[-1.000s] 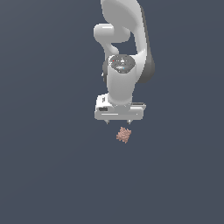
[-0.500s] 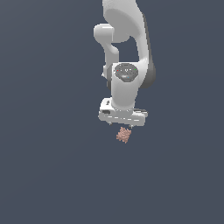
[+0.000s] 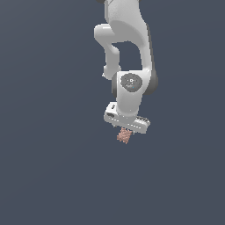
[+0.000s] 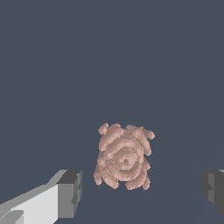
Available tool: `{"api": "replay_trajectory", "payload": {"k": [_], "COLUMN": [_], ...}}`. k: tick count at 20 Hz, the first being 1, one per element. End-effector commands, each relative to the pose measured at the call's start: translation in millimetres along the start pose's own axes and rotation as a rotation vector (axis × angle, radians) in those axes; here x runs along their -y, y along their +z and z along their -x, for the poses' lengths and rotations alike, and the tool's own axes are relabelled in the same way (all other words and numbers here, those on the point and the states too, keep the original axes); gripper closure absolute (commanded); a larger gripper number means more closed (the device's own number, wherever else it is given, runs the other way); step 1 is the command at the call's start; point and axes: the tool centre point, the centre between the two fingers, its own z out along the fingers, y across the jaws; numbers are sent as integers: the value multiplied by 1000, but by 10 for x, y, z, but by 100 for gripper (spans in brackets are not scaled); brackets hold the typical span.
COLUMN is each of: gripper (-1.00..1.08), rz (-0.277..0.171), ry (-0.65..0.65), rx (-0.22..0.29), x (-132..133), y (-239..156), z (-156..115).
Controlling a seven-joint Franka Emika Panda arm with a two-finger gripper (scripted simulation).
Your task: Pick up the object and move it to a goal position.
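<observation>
My gripper (image 4: 140, 188) stands wide apart, gripping nothing; its body hides the object's (image 3: 124, 136) upper part in the exterior view. The object (image 4: 124, 156) lies between my fingers (image 4: 70, 192), touching neither.

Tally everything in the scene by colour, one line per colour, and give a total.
Pinkish-brown: 1, the small bumpy pinkish-brown lump
White: 1, the white robot arm with its pincer, open, its dark grey fingertips either side of the lump, not touching it
Total: 2
</observation>
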Motion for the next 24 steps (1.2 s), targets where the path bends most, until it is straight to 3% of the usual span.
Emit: {"api": "replay_trajectory", "payload": {"k": [1, 15, 24], "gripper": [-92, -92, -92], "rz": [1, 3, 3], "ry": [39, 96, 100], "rx": [-1, -1, -1], "x": [24, 64, 56], "y": [58, 189, 592], "z": [11, 37, 46]}}
